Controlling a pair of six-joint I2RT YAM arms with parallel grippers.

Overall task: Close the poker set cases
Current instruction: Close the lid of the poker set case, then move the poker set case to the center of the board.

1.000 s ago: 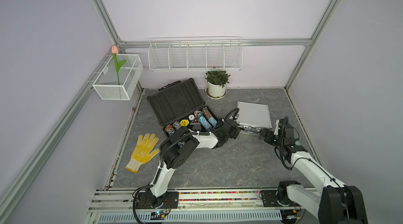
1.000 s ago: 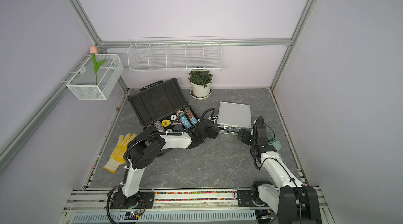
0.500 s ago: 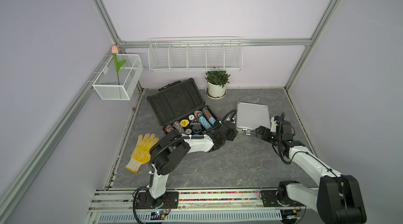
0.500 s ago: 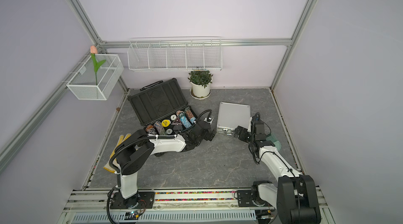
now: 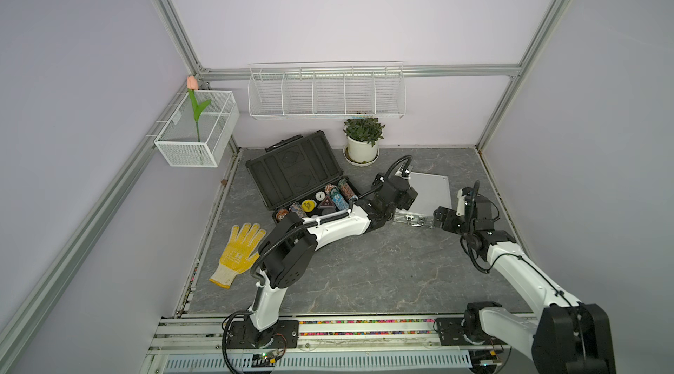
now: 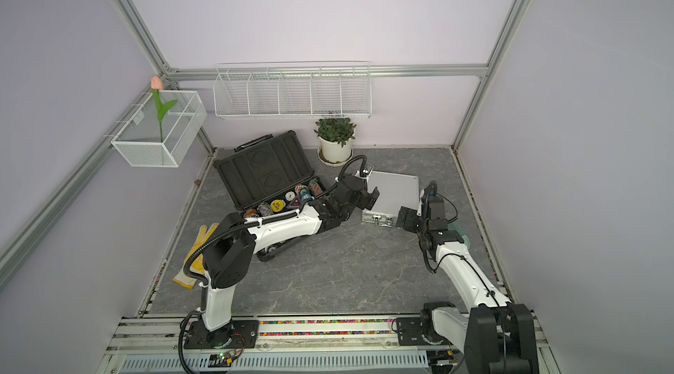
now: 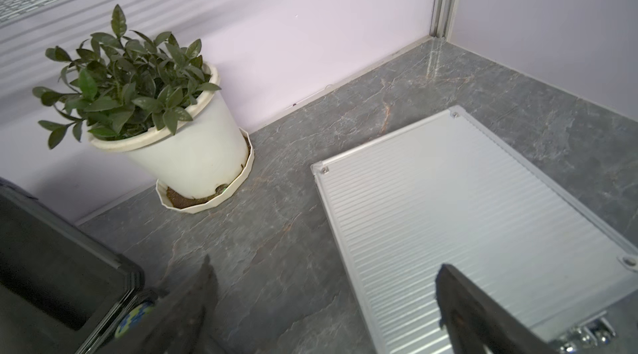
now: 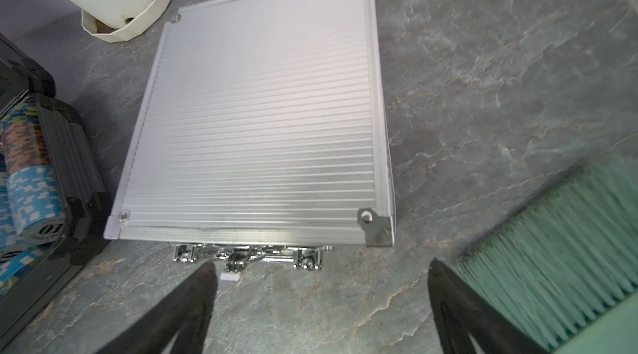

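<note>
Wrist views: silver case lies shut; your right gripper and left gripper both spread wide, empty. Next, fold the open black case, far left, shut.

- Rear left of the desk: the larger case, lid opened rearward, chips in its front half.
- Just right of it, not touching: the smaller case.
- Behind, between both cases: the plant pot.
- Front-left of the larger case: the glove.
- Right of the smaller case: the brush.
- On the back wall, above the plant pot: the long basket.
- On the left wall: the side basket, holding a flower.
</note>
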